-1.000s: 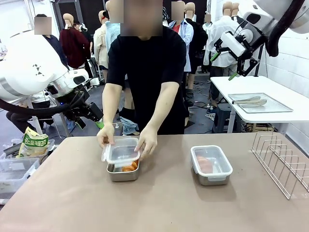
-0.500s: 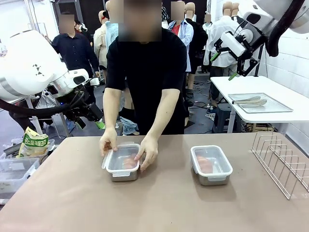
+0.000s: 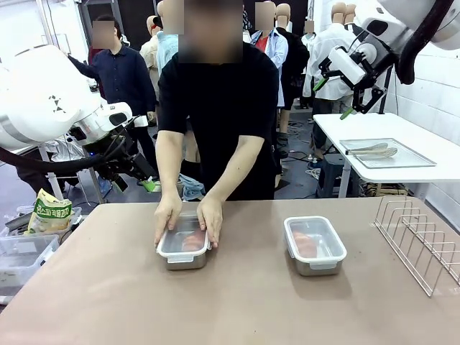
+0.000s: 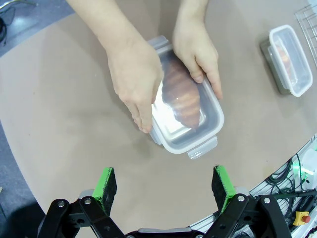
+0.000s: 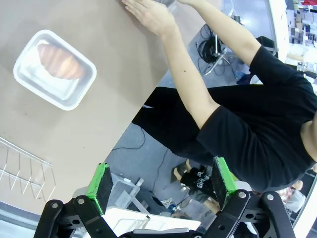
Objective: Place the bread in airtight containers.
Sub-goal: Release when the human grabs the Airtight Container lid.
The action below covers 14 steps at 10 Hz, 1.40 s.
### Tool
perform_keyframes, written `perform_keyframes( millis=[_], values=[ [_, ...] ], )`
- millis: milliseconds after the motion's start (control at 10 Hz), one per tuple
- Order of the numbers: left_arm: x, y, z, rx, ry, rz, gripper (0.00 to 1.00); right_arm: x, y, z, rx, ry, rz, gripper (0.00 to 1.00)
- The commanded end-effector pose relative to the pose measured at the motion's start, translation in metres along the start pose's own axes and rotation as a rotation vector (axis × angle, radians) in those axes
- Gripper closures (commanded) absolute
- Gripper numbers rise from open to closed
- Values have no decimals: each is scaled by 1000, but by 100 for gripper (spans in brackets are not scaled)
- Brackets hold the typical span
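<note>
Both of the person's hands (image 3: 188,219) press flat on the clear lid (image 4: 190,116) of the steel container (image 3: 184,251) near the table's middle, one palm along each long side. Through the lid a croissant (image 4: 181,96) lies lengthwise inside. The second container (image 3: 314,246) sits well apart toward the robot's right, lid on, with the other croissant (image 5: 60,62) showing through it. A wire rack (image 3: 420,241) stands at the table's (image 3: 237,309) right edge. The left gripper (image 4: 164,184) hangs above the table on the robot's side of the pressed container, green pads (image 4: 105,184) spread wide, nothing between them. The right gripper (image 5: 161,186) is raised high, its pads (image 5: 100,186) likewise apart and empty.
</note>
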State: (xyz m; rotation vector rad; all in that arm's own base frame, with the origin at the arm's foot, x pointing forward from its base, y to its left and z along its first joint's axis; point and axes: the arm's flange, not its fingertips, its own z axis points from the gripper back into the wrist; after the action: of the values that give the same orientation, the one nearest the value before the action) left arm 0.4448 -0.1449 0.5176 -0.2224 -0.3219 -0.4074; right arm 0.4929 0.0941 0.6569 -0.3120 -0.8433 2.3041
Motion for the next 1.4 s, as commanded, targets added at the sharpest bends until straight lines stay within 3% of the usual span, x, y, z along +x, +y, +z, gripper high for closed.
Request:
perform_keyframes(
  millis=[0, 1300],
  values=[
    [1, 1, 1, 2, -3, 1, 0, 0, 1, -3, -15, 3, -10, 0],
    [1, 1, 1, 2, -3, 1, 0, 0, 1, -3, -15, 3, -10, 0]
  ],
)
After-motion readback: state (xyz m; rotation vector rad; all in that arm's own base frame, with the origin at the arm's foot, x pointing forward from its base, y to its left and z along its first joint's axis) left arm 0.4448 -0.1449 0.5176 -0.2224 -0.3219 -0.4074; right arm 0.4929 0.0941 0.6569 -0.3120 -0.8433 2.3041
